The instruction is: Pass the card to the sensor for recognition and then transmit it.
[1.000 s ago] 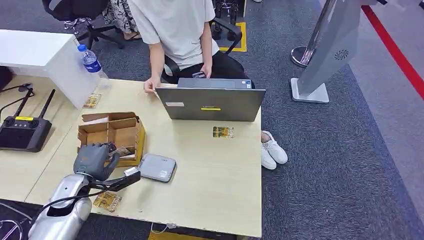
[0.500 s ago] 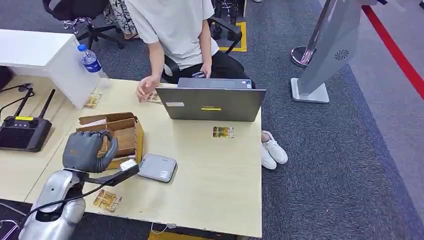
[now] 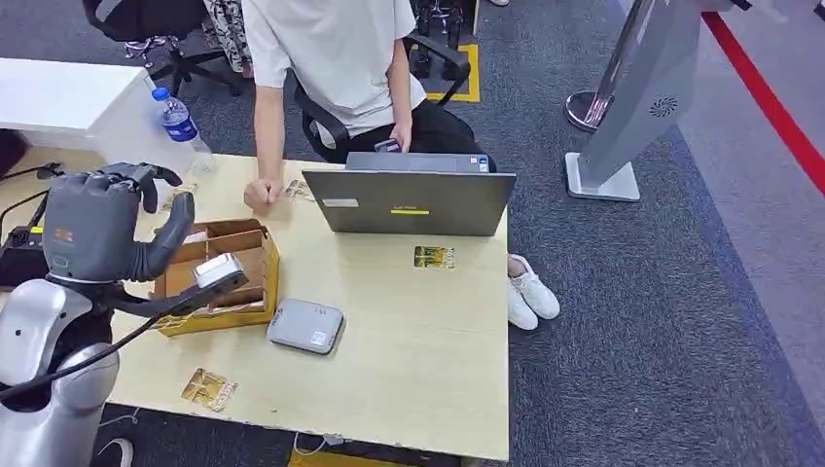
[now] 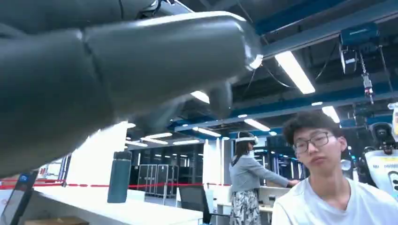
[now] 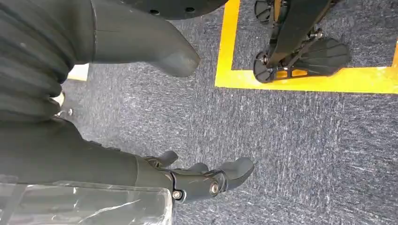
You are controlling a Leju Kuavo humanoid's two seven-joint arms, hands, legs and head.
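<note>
My left hand [image 3: 97,226] is raised high over the table's left side, its back towards the head camera, fingers curled at the top and the thumb standing apart. In the left wrist view the thumb [image 4: 155,51] and a fingertip [image 4: 220,99] have only ceiling between them, and I see no card in the hand. Below it stands the open cardboard box [image 3: 238,255]. The grey flat sensor [image 3: 305,326] lies right of the box. Loose cards lie near the front edge [image 3: 208,389] and before the laptop [image 3: 434,257]. My right hand [image 5: 206,180] hangs over the carpet, holding nothing.
A person [image 3: 331,58] sits behind the open laptop [image 3: 409,201], one fist on the table beside more cards [image 3: 297,188]. A water bottle [image 3: 177,117] and a white block [image 3: 68,97] stand at the back left. A grey kiosk stand [image 3: 632,107] is on the floor to the right.
My left hand has risen from the cardboard box to well above the table and moved left. The person's hand has shifted along the table's far edge towards the left.
</note>
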